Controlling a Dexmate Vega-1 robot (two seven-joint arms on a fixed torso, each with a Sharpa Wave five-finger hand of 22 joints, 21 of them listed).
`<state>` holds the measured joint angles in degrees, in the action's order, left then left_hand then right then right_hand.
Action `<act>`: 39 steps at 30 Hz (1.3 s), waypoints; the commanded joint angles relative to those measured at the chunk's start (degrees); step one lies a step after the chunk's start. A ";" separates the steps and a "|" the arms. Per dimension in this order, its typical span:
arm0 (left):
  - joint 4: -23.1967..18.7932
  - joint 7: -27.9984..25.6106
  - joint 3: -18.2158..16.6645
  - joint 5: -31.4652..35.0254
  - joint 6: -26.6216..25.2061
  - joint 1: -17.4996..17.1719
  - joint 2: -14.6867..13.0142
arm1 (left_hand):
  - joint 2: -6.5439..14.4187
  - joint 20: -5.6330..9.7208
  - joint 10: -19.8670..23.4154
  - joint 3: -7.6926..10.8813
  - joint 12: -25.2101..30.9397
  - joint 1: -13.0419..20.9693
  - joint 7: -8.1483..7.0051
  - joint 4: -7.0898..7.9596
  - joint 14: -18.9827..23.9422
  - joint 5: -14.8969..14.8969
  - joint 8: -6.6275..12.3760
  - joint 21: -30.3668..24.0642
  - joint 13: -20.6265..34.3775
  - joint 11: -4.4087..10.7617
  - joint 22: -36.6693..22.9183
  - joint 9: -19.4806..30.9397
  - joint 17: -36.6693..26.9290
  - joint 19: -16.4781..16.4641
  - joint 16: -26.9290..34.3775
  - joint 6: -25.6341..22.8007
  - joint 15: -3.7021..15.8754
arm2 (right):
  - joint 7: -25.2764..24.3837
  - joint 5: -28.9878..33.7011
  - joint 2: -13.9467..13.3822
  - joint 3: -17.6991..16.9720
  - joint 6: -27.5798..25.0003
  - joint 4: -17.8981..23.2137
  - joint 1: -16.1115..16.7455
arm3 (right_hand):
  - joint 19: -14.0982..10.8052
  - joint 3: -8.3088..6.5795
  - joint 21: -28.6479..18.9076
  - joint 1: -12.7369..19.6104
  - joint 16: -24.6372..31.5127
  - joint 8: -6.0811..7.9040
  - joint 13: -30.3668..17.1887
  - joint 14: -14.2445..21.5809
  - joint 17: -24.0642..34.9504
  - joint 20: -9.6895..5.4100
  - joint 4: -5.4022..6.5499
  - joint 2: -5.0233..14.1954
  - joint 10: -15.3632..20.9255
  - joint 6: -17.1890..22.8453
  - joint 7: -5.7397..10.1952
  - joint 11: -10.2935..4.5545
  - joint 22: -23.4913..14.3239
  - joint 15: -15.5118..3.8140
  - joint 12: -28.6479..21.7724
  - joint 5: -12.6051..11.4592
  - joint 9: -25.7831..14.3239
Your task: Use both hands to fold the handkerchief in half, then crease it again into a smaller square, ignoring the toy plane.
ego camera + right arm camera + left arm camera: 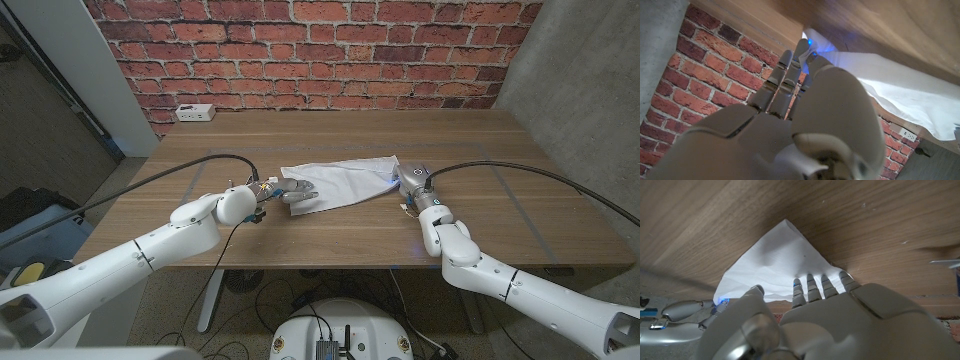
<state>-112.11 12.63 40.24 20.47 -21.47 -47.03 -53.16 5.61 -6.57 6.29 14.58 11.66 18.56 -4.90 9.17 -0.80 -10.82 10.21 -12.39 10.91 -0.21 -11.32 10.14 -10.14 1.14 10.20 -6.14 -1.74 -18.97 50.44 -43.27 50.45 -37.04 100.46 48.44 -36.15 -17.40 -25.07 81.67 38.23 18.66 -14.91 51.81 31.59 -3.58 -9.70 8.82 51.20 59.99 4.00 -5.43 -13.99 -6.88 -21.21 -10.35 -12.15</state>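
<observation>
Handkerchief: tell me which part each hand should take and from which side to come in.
Take the handkerchief by its two near corners, judging from how it lies: a flat, slightly rumpled strip running across the table. The left hand suits its left end, coming from the left; the right hand suits the right end, coming from the right. Pinching thin edges from above seems best.

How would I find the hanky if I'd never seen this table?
Look at the wooden table in front of the brick wall. In its middle, between the two white hands, lies the hanky. It is the only soft, white, crumpled cloth there.
</observation>
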 commanded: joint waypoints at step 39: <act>-1.15 0.11 -0.38 -1.10 -0.15 -0.80 -0.76 | 0.07 -0.54 0.27 -0.92 0.40 -2.00 0.31 -0.38 0.34 -0.50 0.46 -0.51 0.17 -0.25 -0.03 0.11 -0.02 -0.44 0.35 -0.55 -0.04 | -8.72 29.46 -2.93 3.37 33.91 -8.27 -18.01 | 1.03 0.29 -3.68 2.30 -1.10 0.21 -2.34 0.28 3.41 -7.37 0.56 -0.29 1.24 2.21 1.04 -0.92 -0.35 -6.84 -0.53 0.30 -0.80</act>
<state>-113.03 13.09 40.01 19.52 -21.27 -47.52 -53.81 5.68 -6.57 6.28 13.87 11.88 17.13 -4.60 8.93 -0.80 -11.01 10.21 -12.56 10.88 -0.20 -11.02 10.14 -10.15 1.14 10.20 -6.45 -1.74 -26.90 75.14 -46.84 52.97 -9.16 93.20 34.76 -35.40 -17.16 -28.40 83.48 37.48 18.64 -16.91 51.98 34.71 -3.27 -9.47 8.54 51.89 61.72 4.92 -6.33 -14.25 -7.04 -21.23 -10.18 -12.66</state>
